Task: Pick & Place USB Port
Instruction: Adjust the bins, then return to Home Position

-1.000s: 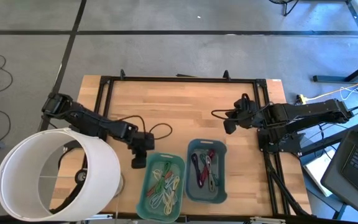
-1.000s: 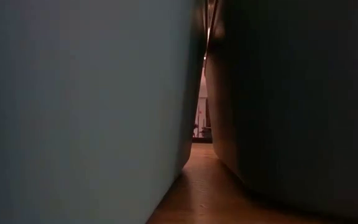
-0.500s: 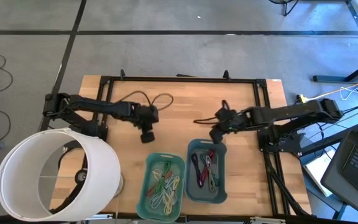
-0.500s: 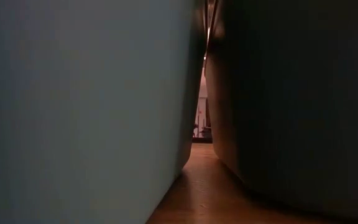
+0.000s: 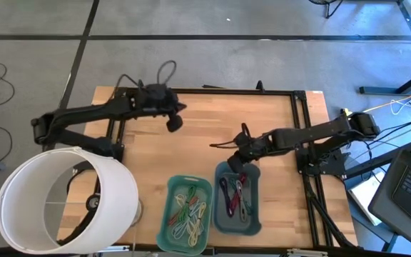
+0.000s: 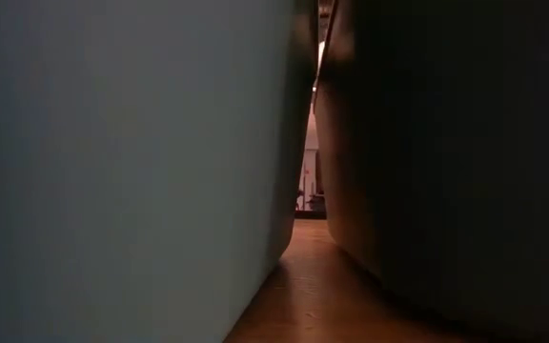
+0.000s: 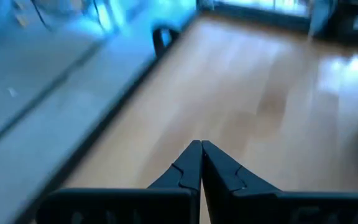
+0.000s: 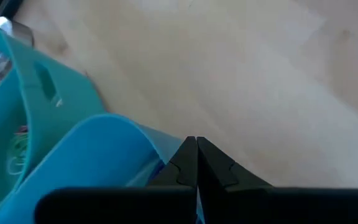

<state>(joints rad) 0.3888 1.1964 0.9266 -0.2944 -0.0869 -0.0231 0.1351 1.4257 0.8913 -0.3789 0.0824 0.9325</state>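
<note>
At the far left a large white cylinder [image 5: 66, 196] stands at the surface's near-left corner, overhanging the wooden surface [image 5: 212, 118]. The left arm reaches from the left edge toward the far side, its left tool [image 5: 173, 123] hanging over bare wood near the black frame [image 5: 205, 91] — the fingers [image 7: 191, 165] are pressed together, nothing between them. Toward the near edge sit two bins side by side: a teal-green bin [image 5: 186, 213] holding pale and coloured cables, and just beside it a blue bin [image 5: 237, 198] holding dark and red cables, the USB pieces among them too small to tell apart. The right tool [image 5: 235, 165] hovers at the blue bin's far rim — its fingers [image 8: 194, 158] also closed together and empty.
</note>
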